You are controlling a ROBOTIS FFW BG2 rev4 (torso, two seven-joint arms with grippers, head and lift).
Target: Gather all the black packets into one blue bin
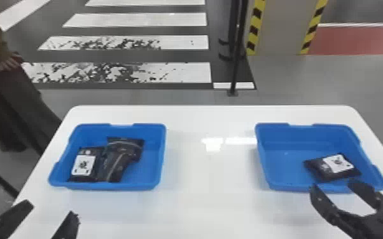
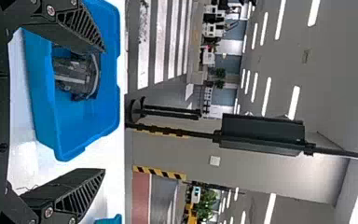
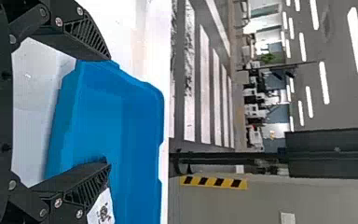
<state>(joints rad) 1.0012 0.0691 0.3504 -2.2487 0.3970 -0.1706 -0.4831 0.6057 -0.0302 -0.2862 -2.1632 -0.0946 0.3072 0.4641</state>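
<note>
Blue plastic holds everything I need to sort: the left bin (image 1: pixel 161 152) and the right bin (image 1: pixel 272 155) sit well apart on the white surface (image 1: pixel 213 184), one before each arm, presumably so that either can be reached without crossing. Inside the left bin, a labelled packet (image 1: pixel 83 165) lies beside some overlapping black packets (image 1: pixel 116 162); I can't count that pile with confidence. One lone packet (image 1: pixel 321 170) rests in the right bin, label up, toward the near outer corner. Since the left bin already has the larger share, I judge it the sensible gathering place, which makes the lone packet the one to move.

My right pincer (image 1: pixel 333 185) is spread wide and holds nothing, its fingertips pointing forward by the near rim, in line with the lone packet. It probably needs to go a little farther forward and down before closing. My left pincer (image 1: pixel 52 210) is also wide and empty, short of the left bin, its fingers aimed forward and well separated.
</note>
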